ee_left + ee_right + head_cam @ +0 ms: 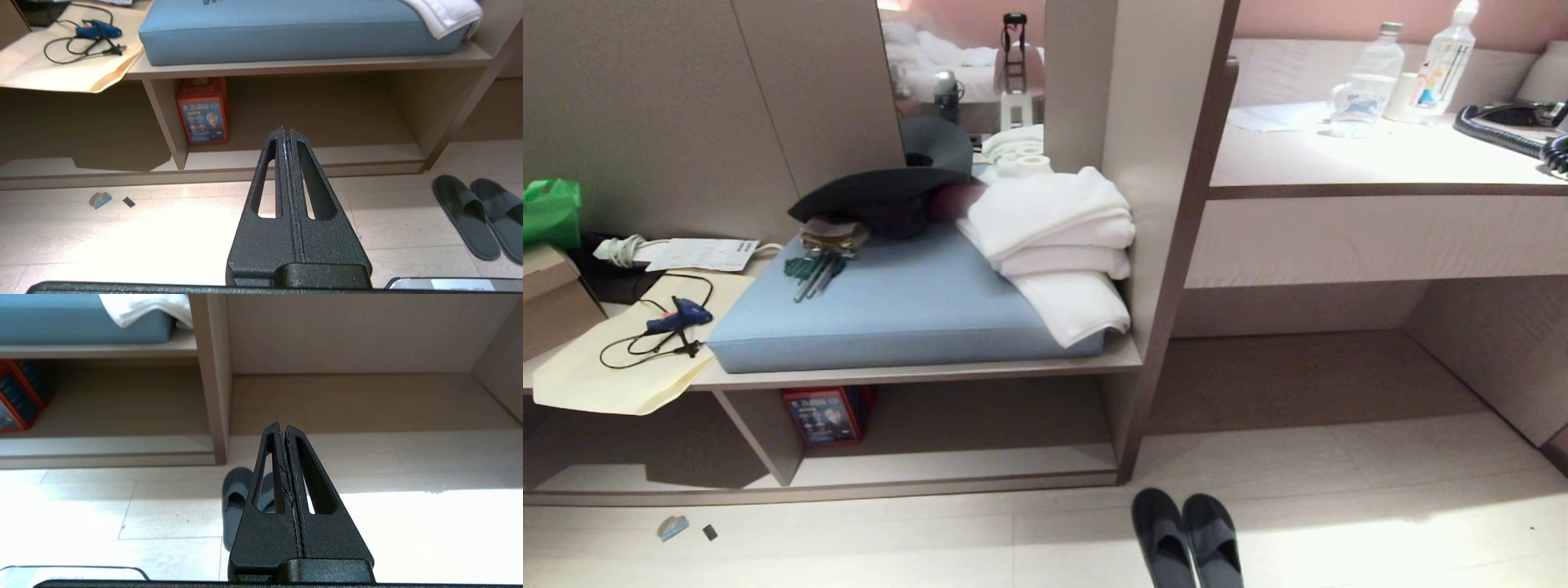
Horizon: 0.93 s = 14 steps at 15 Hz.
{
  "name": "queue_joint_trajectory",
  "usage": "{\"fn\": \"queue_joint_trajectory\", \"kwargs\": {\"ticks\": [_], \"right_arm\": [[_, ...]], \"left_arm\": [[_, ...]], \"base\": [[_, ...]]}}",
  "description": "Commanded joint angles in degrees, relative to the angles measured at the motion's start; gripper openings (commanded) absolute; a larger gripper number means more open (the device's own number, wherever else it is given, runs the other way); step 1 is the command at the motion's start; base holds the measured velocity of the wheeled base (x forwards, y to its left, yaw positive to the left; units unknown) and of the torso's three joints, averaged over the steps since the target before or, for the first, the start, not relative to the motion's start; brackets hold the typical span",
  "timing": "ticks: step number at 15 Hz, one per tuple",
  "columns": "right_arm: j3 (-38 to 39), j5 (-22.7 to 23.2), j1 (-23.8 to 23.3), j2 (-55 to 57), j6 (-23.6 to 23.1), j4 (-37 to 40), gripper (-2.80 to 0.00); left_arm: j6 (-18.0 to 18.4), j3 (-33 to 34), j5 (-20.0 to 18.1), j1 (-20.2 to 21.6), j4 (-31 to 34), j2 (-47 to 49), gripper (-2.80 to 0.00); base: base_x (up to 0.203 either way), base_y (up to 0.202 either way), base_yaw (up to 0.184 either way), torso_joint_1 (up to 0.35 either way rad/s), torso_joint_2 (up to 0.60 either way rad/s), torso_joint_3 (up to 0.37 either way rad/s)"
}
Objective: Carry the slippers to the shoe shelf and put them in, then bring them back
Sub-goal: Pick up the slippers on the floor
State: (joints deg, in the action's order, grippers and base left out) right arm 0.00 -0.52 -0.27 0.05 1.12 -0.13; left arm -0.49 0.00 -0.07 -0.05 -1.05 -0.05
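**On the Floor, Slippers Wait by the Shelf**

On the pale floor, the slippers (1188, 539) are seen side by side, toes turned toward the furniture. They are set just in front of the shoe shelf (947, 465), near its right end post. Nothing is held by the left gripper (286, 132) or the right gripper (282, 428). Both are kept pressed closed, above the floor.

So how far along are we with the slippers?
Nothing looks done: the slippers lie side by side on the floor, in front of the shoe shelf and off its right end, and that cubby holds only a red box. Nothing is in hand: the left gripper and right gripper are both shut and empty. Pickup, placing and return all remain.
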Motion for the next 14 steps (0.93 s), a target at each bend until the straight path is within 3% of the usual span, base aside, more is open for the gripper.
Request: {"fn": "queue_joint_trajectory", "kwargs": {"ticks": [1, 14], "right_arm": [[0.0, 0.0, 0.0, 0.0, 0.0, 0.0, -2.8], [0.0, 0.0, 0.0, 0.0, 0.0, 0.0, -2.8]], "left_arm": [[0.0, 0.4, 0.0, 0.0, 0.0, 0.0, -2.8], [0.0, 0.4, 0.0, 0.0, 0.0, 0.0, -2.8]], "base": [[0.0, 0.0, 0.0, 0.006, 0.0, -0.206], [0.0, 0.0, 0.0, 0.003, 0.0, -0.197]]}}
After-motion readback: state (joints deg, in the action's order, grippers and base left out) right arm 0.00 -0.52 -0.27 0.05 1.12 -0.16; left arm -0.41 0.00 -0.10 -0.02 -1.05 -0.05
